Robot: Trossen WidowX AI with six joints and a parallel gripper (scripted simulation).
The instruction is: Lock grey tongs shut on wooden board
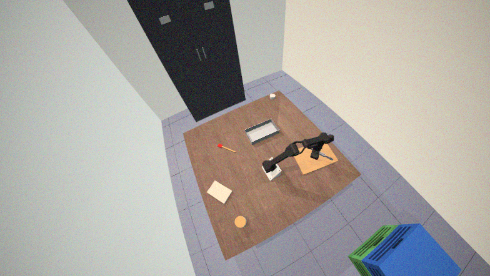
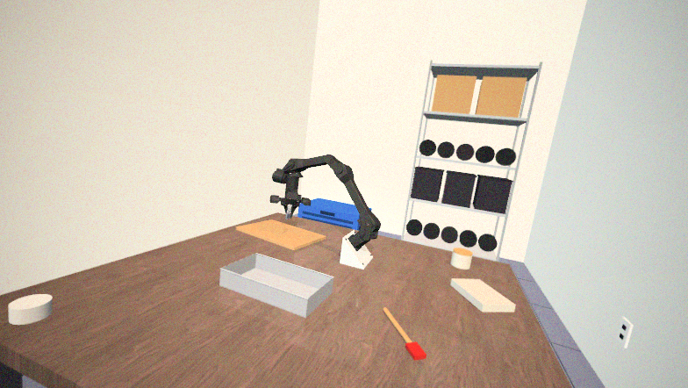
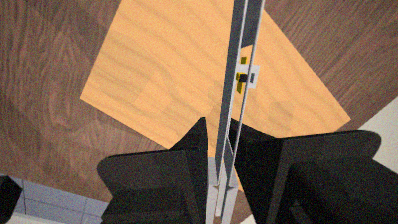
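Note:
My gripper [image 1: 316, 155] [image 2: 289, 211] [image 3: 212, 120] points down over the wooden board [image 1: 307, 168] [image 2: 269, 232] [image 3: 150, 60]. It is shut on the grey tongs [image 1: 327, 157] [image 3: 230, 90]. In the wrist view the two tong arms run close together, with a narrow gap, from between the fingers up past the top edge. A small light plate with yellow and black marks shows at the gap. The tongs appear to be held above the board. Whether the lock is engaged cannot be told. The roasting tin [image 1: 249, 138] [image 2: 264, 294] stands empty.
A red-headed spatula [image 1: 219, 145] [image 2: 415, 350], a cream block [image 1: 219, 192] [image 2: 483, 295] and an orange-topped round pot [image 1: 240, 221] [image 2: 461, 258] are on the table. A white round pot [image 1: 272, 96] [image 2: 30, 309] stands near a far corner. The arm's white base [image 2: 354, 257] is beside the board.

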